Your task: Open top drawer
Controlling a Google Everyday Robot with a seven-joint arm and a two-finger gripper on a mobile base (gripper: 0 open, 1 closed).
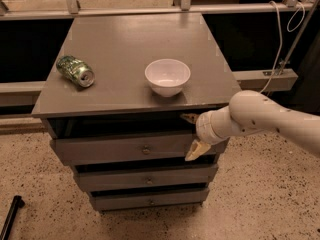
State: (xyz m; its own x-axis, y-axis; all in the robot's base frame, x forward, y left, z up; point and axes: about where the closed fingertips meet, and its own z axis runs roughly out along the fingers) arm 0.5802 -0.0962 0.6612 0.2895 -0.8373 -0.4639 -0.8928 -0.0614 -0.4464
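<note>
The top drawer [115, 150] is the wide grey front just under the cabinet top, with a small round knob [146, 149] at its centre. It stands a little out from the cabinet, with a dark gap above it. My gripper [193, 134] is at the drawer's right end, well right of the knob. It is open, with one tan fingertip [189, 117] above the drawer front's upper edge and the other [197, 151] at its lower edge. My white arm [260, 118] reaches in from the right.
On the grey cabinet top [125, 39] lie a green can [75, 70] on its side and a white bowl [167, 76]. Two more drawers [145, 180] sit below. A white cable [278, 39] hangs at the right. A black rod [11, 216] lies on the floor at the left.
</note>
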